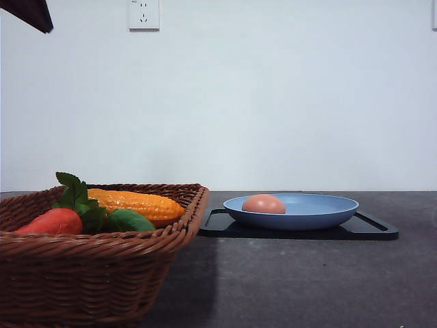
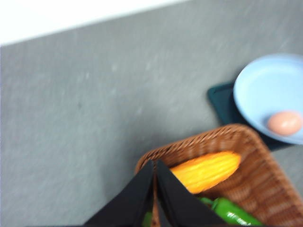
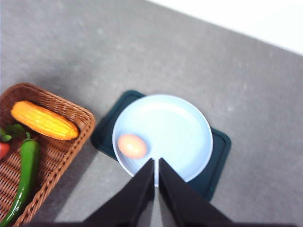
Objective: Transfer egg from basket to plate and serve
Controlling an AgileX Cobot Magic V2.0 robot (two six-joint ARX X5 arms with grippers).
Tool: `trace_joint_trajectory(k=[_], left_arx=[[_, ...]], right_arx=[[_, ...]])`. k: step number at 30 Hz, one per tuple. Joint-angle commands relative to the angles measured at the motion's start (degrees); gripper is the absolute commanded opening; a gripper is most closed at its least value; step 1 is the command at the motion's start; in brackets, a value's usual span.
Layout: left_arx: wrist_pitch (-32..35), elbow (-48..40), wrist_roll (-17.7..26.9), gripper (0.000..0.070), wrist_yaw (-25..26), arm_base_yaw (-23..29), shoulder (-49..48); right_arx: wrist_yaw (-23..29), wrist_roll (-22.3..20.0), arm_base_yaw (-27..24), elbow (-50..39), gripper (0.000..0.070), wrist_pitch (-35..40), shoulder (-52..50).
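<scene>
Plain white wall (image 1: 273,102), wall socket (image 1: 144,14), dark grey tabletop (image 1: 307,280).

Basket (image 1: 95,266): brown woven wicker, rough. Plate (image 1: 321,212): blue, matt, smooth. Egg (image 1: 263,203): pinkish-brown, smooth, matt. Tray (image 1: 372,229): black, smooth. Counter (image 1: 307,287): dark grey, speckled, matt.

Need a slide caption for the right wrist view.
Shut right gripper above blue plate holding the egg, basket alongside.

egg (image 1: 263,203) in plate (image 1: 321,212), plate on tray (image 1: 372,231), basket (image 1: 89,273) left
</scene>
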Motion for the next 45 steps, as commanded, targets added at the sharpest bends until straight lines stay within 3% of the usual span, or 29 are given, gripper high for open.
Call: trace_joint_trajectory(k=[1,9,18,43,45], left_arx=[[2.42,-2.67,-0.98,0.0,0.51,-0.14,-2.54],[10.07,-18.31,-7.01,0.0,1.56,-0.69,-17.87],[11.26,-29.68,-14.17,0.0,1.06,-1.01,-33.12],[10.25,-29.7,-15.02,0.0,1.1,-1.04,-37.18],[10.1,-29.7,-11.56,0.0,1.13,0.08,-40.58]], right_arx=[[1.21,-0.52,1.49,-4.32,0.0,4.01,-2.24],[4.35,-0.26,3.96,-29.58,0.0,23.7,-15.54],[4.75,2.78,4.21,-50.27,0.0,41.5,-24.21],[5.15,2.65,4.12,-51.84,0.0,44.11,-24.46],[5.14,2.65,4.12,-51.84,0.0,44.11,-24.46]])
